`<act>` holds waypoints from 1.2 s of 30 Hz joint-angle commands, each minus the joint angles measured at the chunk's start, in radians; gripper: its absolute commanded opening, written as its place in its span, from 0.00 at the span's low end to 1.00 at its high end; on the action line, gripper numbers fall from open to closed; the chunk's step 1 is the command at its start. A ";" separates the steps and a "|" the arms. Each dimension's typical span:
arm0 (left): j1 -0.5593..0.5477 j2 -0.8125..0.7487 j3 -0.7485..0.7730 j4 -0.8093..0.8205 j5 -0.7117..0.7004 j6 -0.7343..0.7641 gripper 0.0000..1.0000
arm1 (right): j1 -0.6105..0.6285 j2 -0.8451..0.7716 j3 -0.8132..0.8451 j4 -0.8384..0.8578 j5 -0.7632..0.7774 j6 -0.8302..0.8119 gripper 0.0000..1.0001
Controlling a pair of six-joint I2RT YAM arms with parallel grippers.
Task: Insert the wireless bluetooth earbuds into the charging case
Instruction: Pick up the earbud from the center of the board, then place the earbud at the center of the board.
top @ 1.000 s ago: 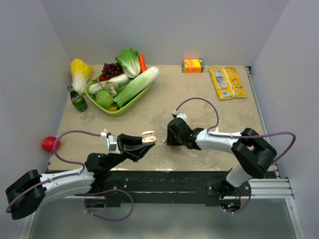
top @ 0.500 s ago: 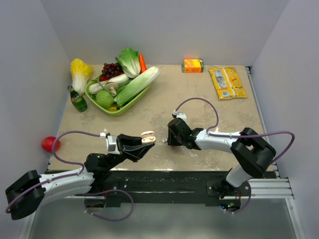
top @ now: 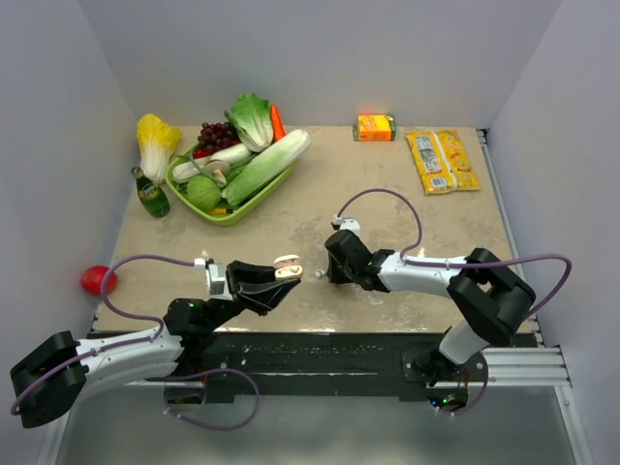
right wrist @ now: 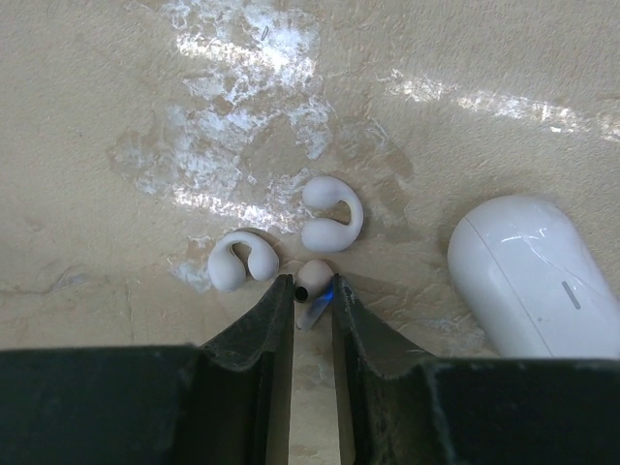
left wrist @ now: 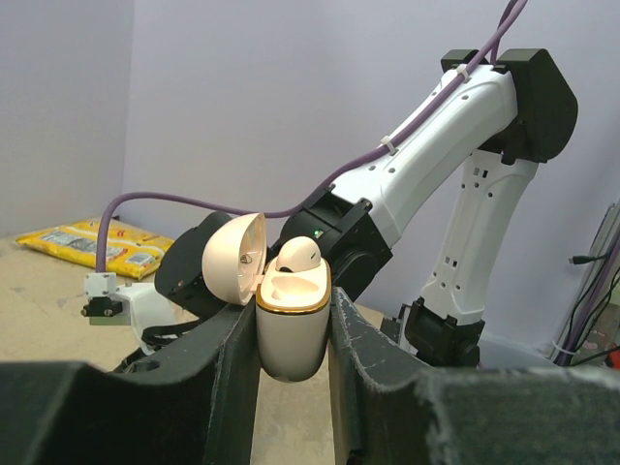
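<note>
Gripping the charging case (left wrist: pixel 289 339) upright in the left tool (left wrist: pixel 291 315), lid tipped back, with one earbud (left wrist: pixel 298 254) seated inside. Pinching a second earbud (right wrist: pixel 310 279) down on the table (right wrist: pixel 116 116) with the right tool (right wrist: pixel 312 287), fingers narrow, one close at each side. Just beyond: two white C-shaped ear clips (right wrist: pixel 331 213), side by side. Off to the right: a closed white pebble-shaped case (right wrist: pixel 533 276). At the far edge: an orange carton (top: pixel 376 127).

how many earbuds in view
4 earbuds: one in the open charging case in the left gripper, one inside the right gripper, two clip-shaped ones on the table. Others possibly hidden.
</note>
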 commanded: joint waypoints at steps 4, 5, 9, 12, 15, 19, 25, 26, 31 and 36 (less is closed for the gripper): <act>-0.006 -0.004 -0.124 0.308 -0.011 0.004 0.00 | 0.000 -0.033 -0.008 -0.039 0.057 -0.040 0.00; -0.006 -0.002 -0.124 0.308 -0.011 0.004 0.00 | 0.002 -0.044 -0.010 -0.034 0.069 -0.044 0.00; -0.006 0.002 -0.122 0.306 -0.017 0.010 0.00 | 0.002 -0.125 -0.033 -0.011 0.077 -0.056 0.00; -0.006 0.010 -0.118 0.306 -0.020 0.015 0.00 | 0.011 -0.189 -0.045 0.009 0.097 -0.090 0.00; -0.006 0.019 -0.110 0.308 -0.026 0.022 0.00 | 0.031 -0.273 -0.065 0.038 0.121 -0.132 0.00; -0.007 0.032 -0.098 0.305 -0.034 0.033 0.00 | 0.040 -0.369 -0.071 0.043 0.138 -0.174 0.00; -0.007 0.059 -0.069 0.303 -0.049 0.051 0.00 | 0.043 -0.482 -0.069 0.040 0.137 -0.216 0.00; -0.006 0.068 -0.062 0.303 -0.052 0.052 0.00 | 0.043 -0.490 -0.069 0.038 0.137 -0.219 0.00; -0.007 0.094 -0.059 0.311 -0.048 0.047 0.00 | 0.043 -0.461 -0.059 0.011 0.144 -0.216 0.00; -0.009 0.099 -0.062 0.315 -0.047 0.030 0.00 | 0.043 -0.354 -0.065 -0.003 0.122 -0.156 0.00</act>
